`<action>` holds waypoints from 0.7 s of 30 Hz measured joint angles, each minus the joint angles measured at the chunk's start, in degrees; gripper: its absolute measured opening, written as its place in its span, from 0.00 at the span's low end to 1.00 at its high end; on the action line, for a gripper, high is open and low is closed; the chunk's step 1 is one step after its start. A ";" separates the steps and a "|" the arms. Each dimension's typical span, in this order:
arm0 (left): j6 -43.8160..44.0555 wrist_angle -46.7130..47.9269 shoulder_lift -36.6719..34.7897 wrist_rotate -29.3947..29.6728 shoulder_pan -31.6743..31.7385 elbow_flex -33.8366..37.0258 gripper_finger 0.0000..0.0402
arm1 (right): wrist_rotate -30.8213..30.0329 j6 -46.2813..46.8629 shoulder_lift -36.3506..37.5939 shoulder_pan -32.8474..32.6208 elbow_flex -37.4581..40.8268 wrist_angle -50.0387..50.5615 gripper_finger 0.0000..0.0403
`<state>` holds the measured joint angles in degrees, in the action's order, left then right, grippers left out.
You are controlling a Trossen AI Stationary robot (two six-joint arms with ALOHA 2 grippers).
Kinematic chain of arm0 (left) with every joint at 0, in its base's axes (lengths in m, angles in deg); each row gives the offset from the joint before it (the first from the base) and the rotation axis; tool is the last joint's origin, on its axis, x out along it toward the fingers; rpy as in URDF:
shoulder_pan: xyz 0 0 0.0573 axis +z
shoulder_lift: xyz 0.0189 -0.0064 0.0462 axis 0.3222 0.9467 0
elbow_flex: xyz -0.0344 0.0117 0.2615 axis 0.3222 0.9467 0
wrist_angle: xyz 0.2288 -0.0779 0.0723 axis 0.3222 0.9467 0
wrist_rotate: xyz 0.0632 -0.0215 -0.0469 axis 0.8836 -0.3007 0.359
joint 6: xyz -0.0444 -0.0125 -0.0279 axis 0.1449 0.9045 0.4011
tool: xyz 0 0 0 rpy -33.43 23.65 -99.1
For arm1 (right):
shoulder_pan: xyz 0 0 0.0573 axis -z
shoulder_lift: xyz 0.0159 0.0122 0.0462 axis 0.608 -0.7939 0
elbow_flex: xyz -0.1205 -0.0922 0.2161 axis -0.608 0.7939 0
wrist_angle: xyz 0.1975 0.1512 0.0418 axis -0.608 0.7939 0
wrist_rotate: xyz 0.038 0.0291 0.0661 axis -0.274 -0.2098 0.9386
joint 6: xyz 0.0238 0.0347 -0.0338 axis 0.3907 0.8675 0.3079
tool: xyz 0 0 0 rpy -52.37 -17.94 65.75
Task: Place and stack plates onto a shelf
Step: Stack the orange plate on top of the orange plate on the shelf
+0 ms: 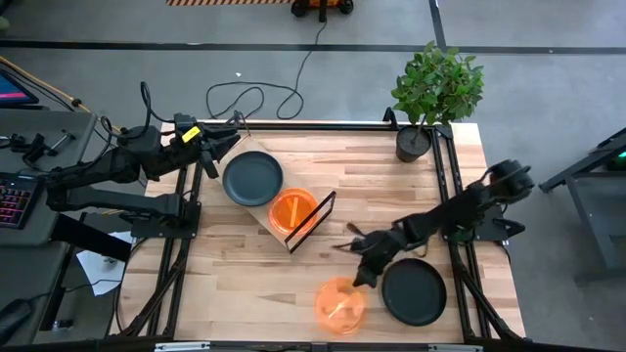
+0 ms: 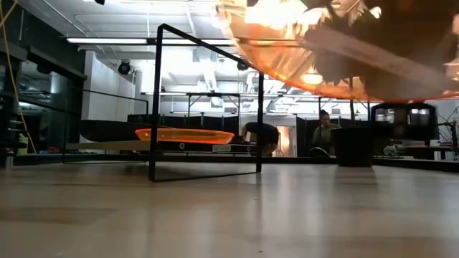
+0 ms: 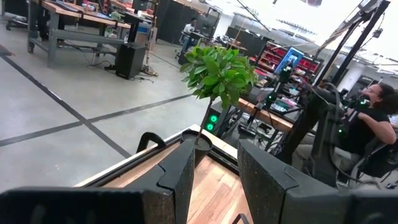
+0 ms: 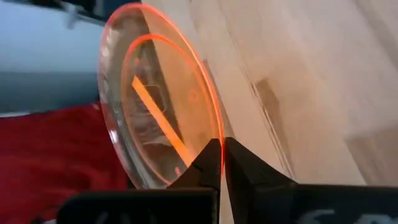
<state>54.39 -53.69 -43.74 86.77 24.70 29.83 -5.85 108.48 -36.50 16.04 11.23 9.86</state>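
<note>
My right gripper (image 1: 364, 274) is shut on a translucent orange plate (image 1: 339, 305) near the table's near edge; the low view shows that plate (image 2: 323, 64) raised and tilted. The shelf (image 1: 269, 217), a light-wood board with a black wire frame (image 1: 315, 220), lies mid-table. A dark grey plate (image 1: 252, 178) and another orange plate (image 1: 293, 210) rest flat on it. A second dark plate (image 1: 414, 291) lies flat on the table beside the right gripper. My left gripper (image 1: 217, 147) is open and hovers by the shelf's far left end, touching nothing. My right gripper (image 4: 222, 155) pinches the rim (image 4: 219, 134) of the orange plate between its two fingers (image 4: 205, 165), which meet on either face of the edge. The plate is lifted clear of the table and sits tilted, reaching out beyond the fingertips toward the near edge.
A potted plant (image 1: 430, 98) stands at the table's far right corner. Black frame rails run along the table's left and right sides. Bare wood lies between the shelf and the near edge. People sit at benches in the room beyond.
</note>
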 joint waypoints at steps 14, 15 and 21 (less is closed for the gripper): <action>-0.03 -0.02 0.01 0.04 0.00 0.00 0.28 | -11.65 3.80 24.78 8.72 3.82 -5.50 0.00; -0.03 -0.03 0.00 0.04 0.00 0.00 0.28 | -11.79 2.28 25.19 10.95 1.97 -3.70 0.00; -0.16 -0.04 0.02 0.04 0.00 0.00 0.28 | -12.95 -7.21 23.13 26.20 -11.08 11.91 0.00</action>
<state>54.23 -53.73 -43.72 86.81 24.71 29.83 -18.80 101.27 -13.37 42.24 0.15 21.77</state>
